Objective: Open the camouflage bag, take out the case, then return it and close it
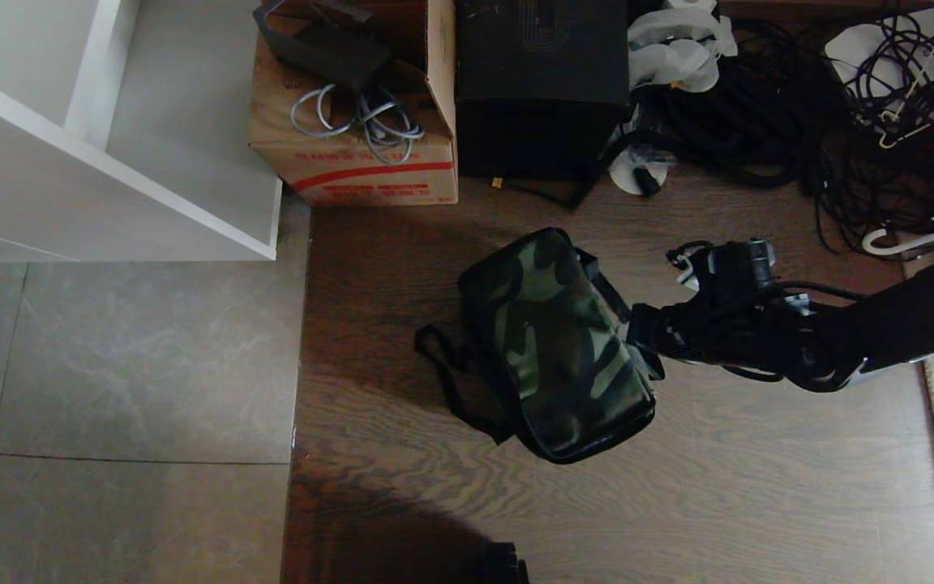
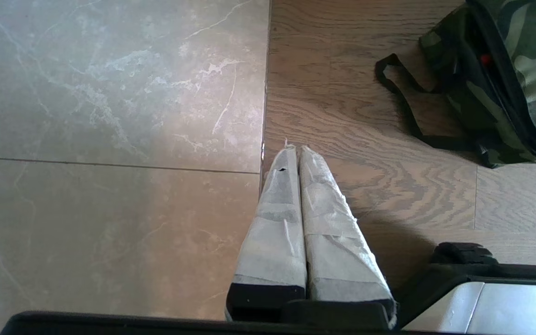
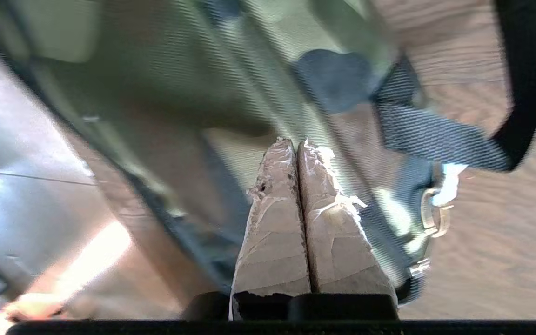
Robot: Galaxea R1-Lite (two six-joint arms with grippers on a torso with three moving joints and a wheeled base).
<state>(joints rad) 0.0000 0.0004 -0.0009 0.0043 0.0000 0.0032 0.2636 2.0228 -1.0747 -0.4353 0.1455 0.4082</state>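
The wood floor (image 1: 678, 503) ran under everything, meeting grey tile (image 1: 126, 365) on the far side of the bag from the right gripper (image 1: 639, 331). A white shelf unit (image 1: 110, 178) stood well off, beyond the tile. A black box (image 1: 544, 89) sat well ahead of the gripper, a brown cardboard carton (image 1: 353, 154) with grey cables (image 1: 357, 118) in it just beside that box, and a heap of black cables (image 1: 799, 122) off past the arm's far side. The camouflage bag (image 1: 560, 345) lay closed on the wood, directly in front of the right gripper's tips; its lid was down, so the case was not visible. The bag's black strap (image 1: 451, 373) looped out on the side away from the gripper. The right arm (image 1: 840, 332) reached in low, its taped fingers (image 3: 286, 204) pressed together with nothing between them, tips right up against the bag's side fabric (image 3: 179, 93); whether they touched it, couldn't tell. A webbing strap with a metal ring (image 3: 431, 214) hung just beside those fingers. The left gripper (image 2: 294, 151) hung parked over the tile-to-wood seam, fingers pressed together and empty, with the bag (image 2: 505, 79) well apart from it
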